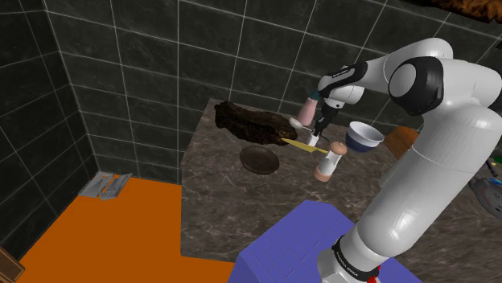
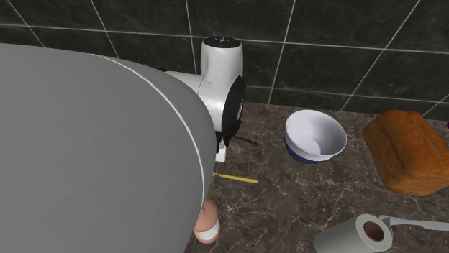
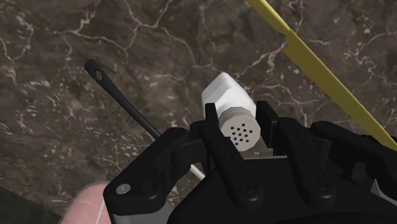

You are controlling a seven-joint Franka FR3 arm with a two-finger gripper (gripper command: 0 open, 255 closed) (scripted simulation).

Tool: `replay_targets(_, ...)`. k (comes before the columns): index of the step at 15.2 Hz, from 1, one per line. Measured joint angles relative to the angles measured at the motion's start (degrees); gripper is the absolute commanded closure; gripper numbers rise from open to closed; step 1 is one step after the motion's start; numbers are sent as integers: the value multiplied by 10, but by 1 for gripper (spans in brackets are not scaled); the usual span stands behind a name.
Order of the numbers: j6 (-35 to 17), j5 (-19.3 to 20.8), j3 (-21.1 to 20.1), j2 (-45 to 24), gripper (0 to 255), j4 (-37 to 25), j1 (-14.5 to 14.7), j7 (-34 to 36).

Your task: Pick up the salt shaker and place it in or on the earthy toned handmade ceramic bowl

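Between the black fingers [image 3: 213, 137] of the gripper [image 3: 240, 130] sits the salt shaker [image 3: 224, 95], white-bodied, its perforated cap turned toward the hand (the fingers show on both sides of it, not clasping it). Beneath it spreads the dark marbled counter [image 3: 95, 38], with a yellow knife [image 3: 318, 63] to one side of the shaker and a thin black utensil [image 3: 121, 95] to the other. In the shoulder view the gripper hangs over the knife, close to a pink-and-white mill [image 1: 330, 161] and a white bowl [image 1: 365, 135]. The brown bowl [image 1: 259, 159] lies toward that view's left, well apart from the gripper, with a dark brown lump [image 1: 253, 122] behind it. Farther back, an orange-brown loaf [image 2: 406, 151] sits near the black tiled wall [image 1: 121, 72].
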State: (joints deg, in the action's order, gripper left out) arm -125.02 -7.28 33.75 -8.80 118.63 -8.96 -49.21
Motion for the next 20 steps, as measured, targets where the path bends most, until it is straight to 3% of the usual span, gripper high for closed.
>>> replay_targets(8, 8, 4, 1, 6, 255, -3, 1, 3)
replay_targets(20, 91, 34, 5, 45, 255, -55, 6, 24)
